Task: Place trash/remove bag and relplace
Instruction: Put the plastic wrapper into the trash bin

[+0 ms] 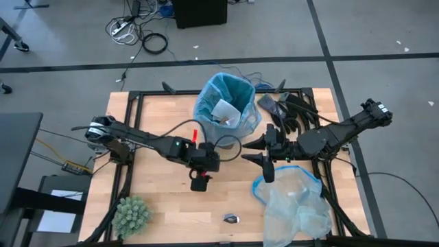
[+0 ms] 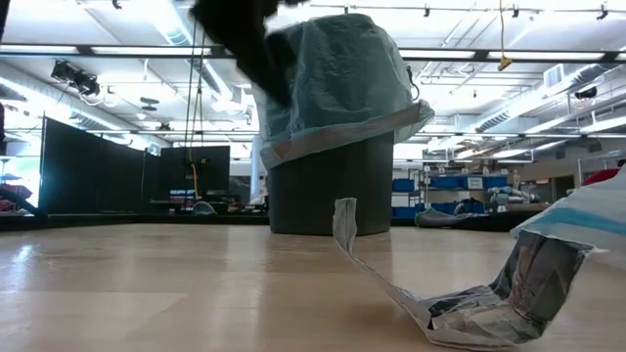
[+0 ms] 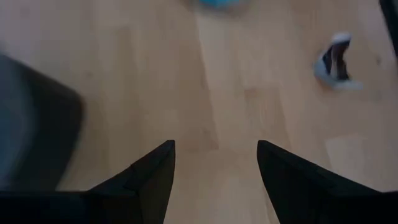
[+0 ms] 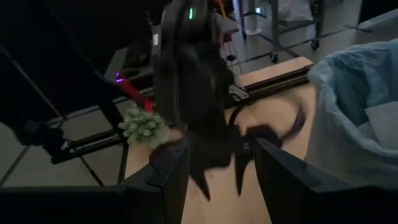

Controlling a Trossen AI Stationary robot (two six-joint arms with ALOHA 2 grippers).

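Observation:
The dark bin (image 2: 331,186) stands at the table's far middle, lined with the sky-blue bag (image 1: 226,103), whose rim folds over the bin's edge (image 2: 337,88). White paper trash (image 1: 225,113) lies inside it. One crumpled silvery wrapper (image 1: 232,219) lies near the near edge; it also shows in the low view (image 2: 479,308) and the left wrist view (image 3: 336,61). My left gripper (image 1: 200,181) (image 3: 216,163) hovers open over bare wood in front of the bin. My right gripper (image 1: 260,156) (image 4: 221,163) is open just right of it, pointing left.
A paler, clearer bag with a blue rim (image 1: 293,204) lies crumpled at the near right. A green spiky plant ball (image 1: 132,214) sits at the near left corner. Dark items (image 1: 285,110) lie right of the bin. The two grippers are close together.

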